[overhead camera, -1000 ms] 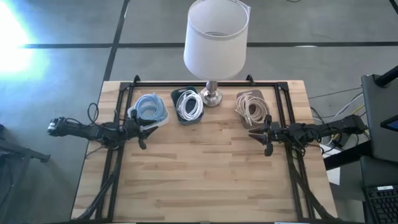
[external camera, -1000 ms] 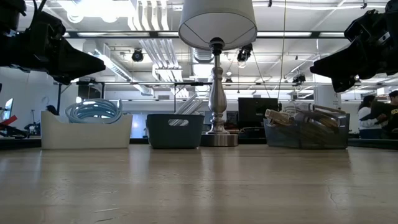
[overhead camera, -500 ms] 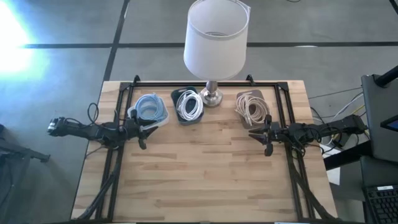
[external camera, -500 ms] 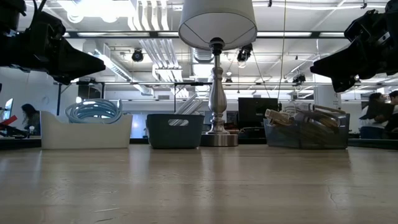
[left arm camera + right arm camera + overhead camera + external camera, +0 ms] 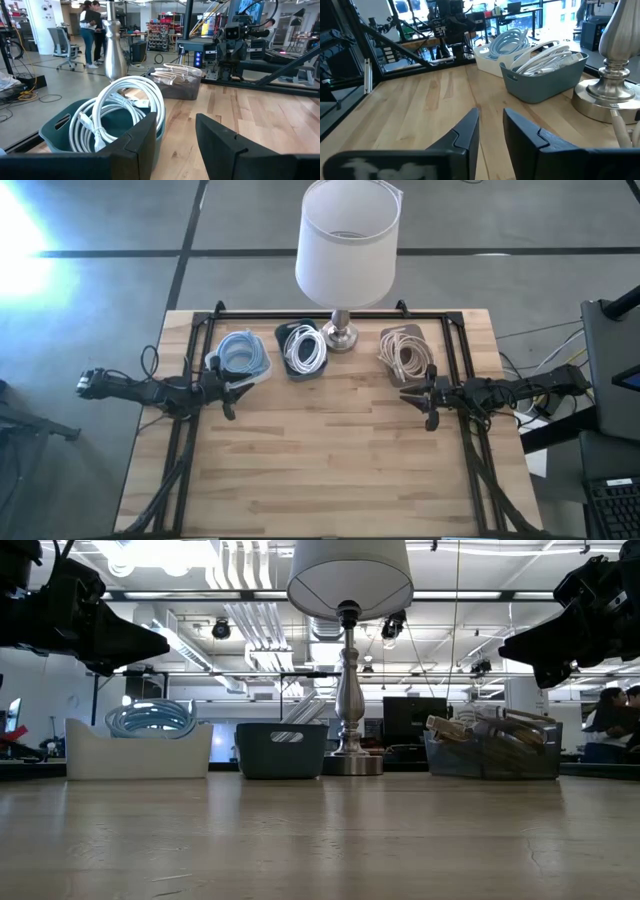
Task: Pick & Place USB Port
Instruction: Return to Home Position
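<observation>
Three bins stand in a row at the table's far side: a white bin (image 5: pixel 241 356) with a coiled light-blue cable, a dark teal bin (image 5: pixel 303 350) with coiled white cables (image 5: pixel 117 111), and a clear bin (image 5: pixel 403 352) with beige cables. My left gripper (image 5: pixel 236 388) hovers open and empty just near of the white bin, at the table's left. My right gripper (image 5: pixel 416 398) hovers open and empty just near of the clear bin, at the table's right. Both are clear of the tabletop in the low view.
A lamp with a metal base (image 5: pixel 339 336) and a tall white shade (image 5: pixel 347 242) stands between the teal and clear bins. A black frame (image 5: pixel 190 350) runs along the table's far and side edges. The bare wooden tabletop (image 5: pixel 330 460) spreads toward the near edge. People stand in the room behind.
</observation>
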`<action>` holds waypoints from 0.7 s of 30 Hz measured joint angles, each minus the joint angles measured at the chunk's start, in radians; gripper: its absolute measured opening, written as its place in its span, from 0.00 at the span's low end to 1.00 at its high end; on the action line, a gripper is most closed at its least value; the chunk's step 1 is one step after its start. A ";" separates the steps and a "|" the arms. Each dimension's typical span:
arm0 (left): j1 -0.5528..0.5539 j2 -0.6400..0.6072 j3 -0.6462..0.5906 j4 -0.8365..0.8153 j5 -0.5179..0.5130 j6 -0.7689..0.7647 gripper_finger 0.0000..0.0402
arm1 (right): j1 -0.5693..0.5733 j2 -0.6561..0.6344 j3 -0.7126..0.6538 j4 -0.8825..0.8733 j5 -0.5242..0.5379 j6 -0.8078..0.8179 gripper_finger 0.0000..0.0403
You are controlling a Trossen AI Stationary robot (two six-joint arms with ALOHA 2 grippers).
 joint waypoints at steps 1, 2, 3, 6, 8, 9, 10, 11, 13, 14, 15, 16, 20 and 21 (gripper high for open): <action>0.000 0.000 0.000 0.000 0.000 0.000 0.35 | 0.000 0.000 0.000 0.000 0.000 0.000 0.20; 0.000 0.000 0.000 0.000 0.000 0.000 0.35 | 0.000 0.000 0.000 0.000 0.000 0.000 0.19; 0.000 0.000 0.000 0.000 0.000 0.000 0.35 | 0.000 0.000 0.000 0.000 0.000 0.000 0.19; 0.000 0.000 0.000 0.000 0.000 0.000 0.35 | 0.000 0.000 0.000 0.000 0.000 0.000 0.17; 0.000 0.000 0.000 0.000 0.000 0.000 0.35 | 0.000 0.000 0.000 0.000 0.000 0.000 0.17; 0.000 0.000 0.000 0.000 0.000 0.000 0.35 | 0.000 0.000 0.000 0.000 0.000 0.000 0.17; 0.000 0.000 0.000 0.000 0.000 0.000 0.35 | 0.000 0.000 0.000 0.000 0.000 0.000 0.17; 0.000 0.000 0.000 0.000 0.000 0.000 0.35 | 0.000 0.000 0.000 0.000 0.000 0.000 0.17; 0.000 0.000 0.000 0.000 0.000 0.000 0.35 | 0.000 0.000 0.000 0.000 0.000 0.000 0.18; 0.000 0.000 0.000 0.000 0.000 0.000 0.35 | 0.000 0.000 0.000 0.000 0.000 0.000 0.19; 0.000 0.000 0.000 0.000 0.000 0.000 0.35 | 0.000 0.000 0.000 0.000 0.000 0.000 0.19; 0.000 0.000 0.000 0.000 0.000 0.000 0.35 | 0.000 0.000 0.000 0.000 0.000 0.000 0.19; 0.000 0.000 0.000 0.000 0.000 0.000 0.35 | 0.000 0.000 0.000 0.000 0.000 0.000 0.21; 0.000 0.000 0.000 0.000 0.000 0.000 0.35 | 0.000 0.000 0.000 0.000 0.000 0.000 0.21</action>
